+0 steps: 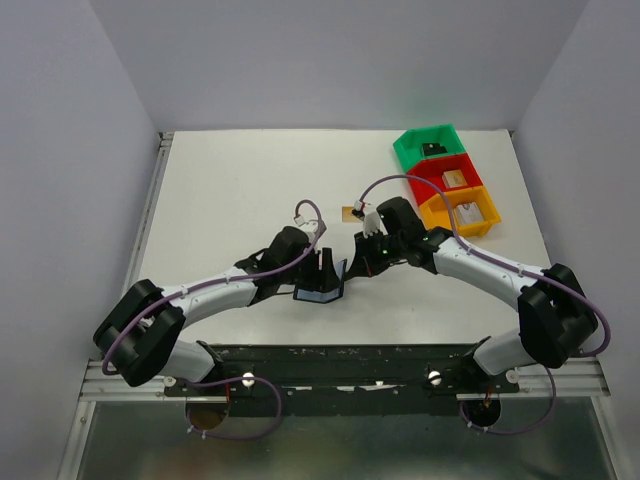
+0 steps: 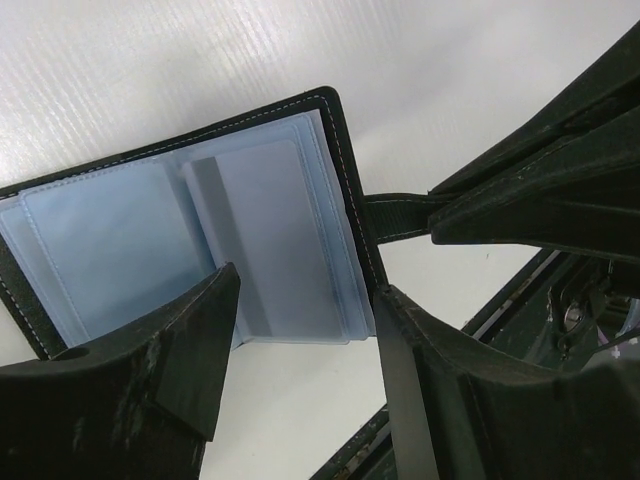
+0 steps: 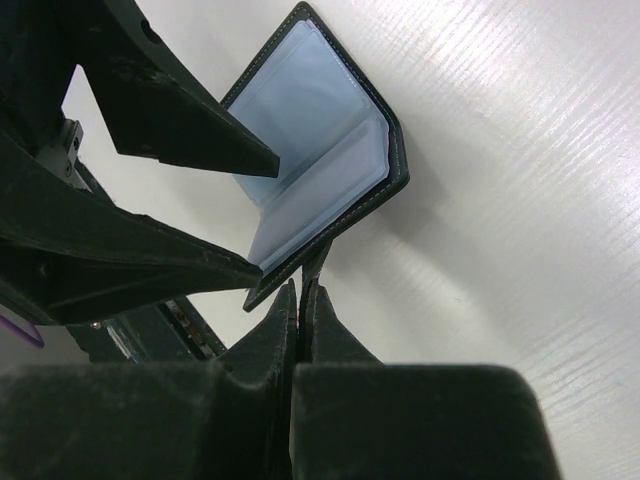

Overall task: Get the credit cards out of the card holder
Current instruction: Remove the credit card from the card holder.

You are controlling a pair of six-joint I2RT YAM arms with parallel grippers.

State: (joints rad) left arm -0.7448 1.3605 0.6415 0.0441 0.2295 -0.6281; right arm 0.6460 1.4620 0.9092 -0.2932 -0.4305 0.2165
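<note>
Card holder (image 2: 120, 240) open, black, blue-grey clear pockets | left tool (image 2: 305, 290) spread over it | right tool (image 3: 303, 290) pinching its strap (image 2: 395, 215)

- No lettering, brand, number or sign can be read in any of the three views;
- the card holder (image 2: 120, 240) shows only plain blue-grey clear pockets and pale stitching; no print is legible on it;
- the small gold-orange card (image 1: 352, 213) on the table (image 1: 230, 180) is too small to tell whether it bears print;
- the items in the coloured bins (image 1: 447, 185) are likewise too small to read.
</note>
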